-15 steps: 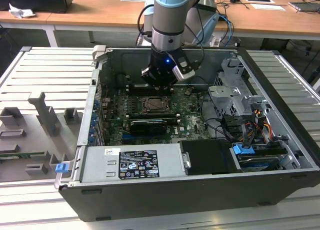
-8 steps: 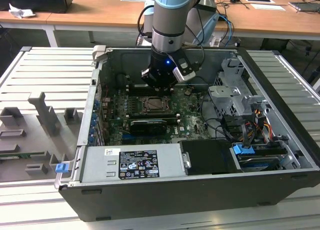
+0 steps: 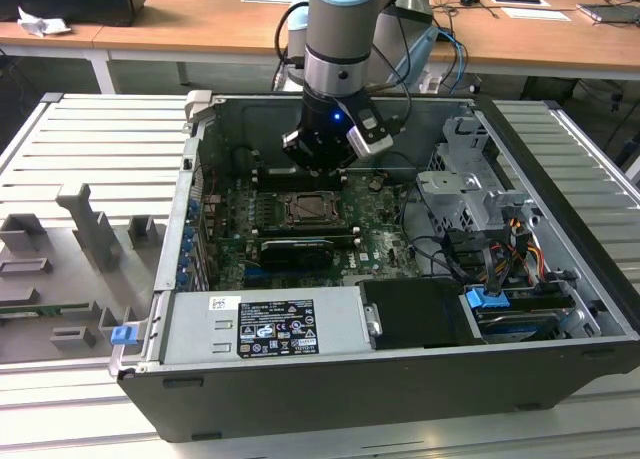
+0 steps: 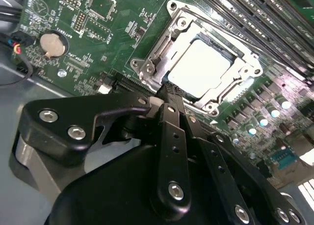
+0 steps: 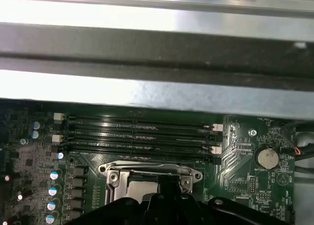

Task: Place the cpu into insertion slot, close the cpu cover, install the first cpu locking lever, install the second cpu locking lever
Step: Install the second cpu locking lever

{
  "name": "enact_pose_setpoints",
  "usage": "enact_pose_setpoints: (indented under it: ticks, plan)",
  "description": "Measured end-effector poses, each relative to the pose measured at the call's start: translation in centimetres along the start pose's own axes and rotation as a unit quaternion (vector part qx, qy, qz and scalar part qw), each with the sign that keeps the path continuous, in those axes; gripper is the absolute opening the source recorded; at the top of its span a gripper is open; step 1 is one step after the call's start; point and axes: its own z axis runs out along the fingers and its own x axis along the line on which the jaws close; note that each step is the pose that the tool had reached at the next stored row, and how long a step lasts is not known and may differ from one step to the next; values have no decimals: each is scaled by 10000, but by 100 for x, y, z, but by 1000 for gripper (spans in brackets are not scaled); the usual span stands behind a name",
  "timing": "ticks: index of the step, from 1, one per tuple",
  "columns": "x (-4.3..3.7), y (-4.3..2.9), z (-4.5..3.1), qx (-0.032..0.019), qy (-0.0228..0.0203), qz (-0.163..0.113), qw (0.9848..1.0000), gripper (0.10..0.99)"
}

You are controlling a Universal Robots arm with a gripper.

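The cpu point(image 4: 198, 68) lies flat in the insertion slot point(image 3: 305, 211) on the green board, its pale metal face showing. Around it the silver cpu cover point(image 4: 162, 48) lies down, framing the chip in its window; the cover's far edge point(image 5: 147, 170) also appears in the first wrist view. My gripper point(image 4: 167, 90) hangs just over the far edge of the cover, its black fingers point(image 4: 172, 137) drawn together to one tip with nothing between them. In the exterior view the gripper point(image 3: 322, 164) sits above the board just behind the socket. I cannot make out the locking levers clearly.
Long black memory slots point(image 5: 137, 137) run behind the socket, with the case wall point(image 5: 147, 92) beyond. A coin battery point(image 4: 51, 44) sits to one side. The power supply point(image 3: 265, 324), drive cage point(image 3: 470, 194) and cables point(image 3: 480, 249) crowd the case. A grey fixture tray point(image 3: 80, 249) lies outside.
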Motion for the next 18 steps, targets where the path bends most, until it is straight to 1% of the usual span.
enact_pose_setpoints:
  ticks: [3, 6, 10, 13, 14, 17, 18]
  plan:
    - [2, -33, -7, 0, 0, 0, 10000, 106]
    - [7, -103, -11, 0, 0, 1, 10000, 106]
    - [11, -173, -11, 0, 0, 0, 10000, 106]
    - [13, -207, -12, 0, 0, 0, 10000, 106]
    - [15, -233, -13, 0, 0, 0, 10000, 106]
    - [17, -249, -18, 0, 0, 1, 10000, 106]
    - [17, -249, -30, 1, 0, 1, 10000, 106]
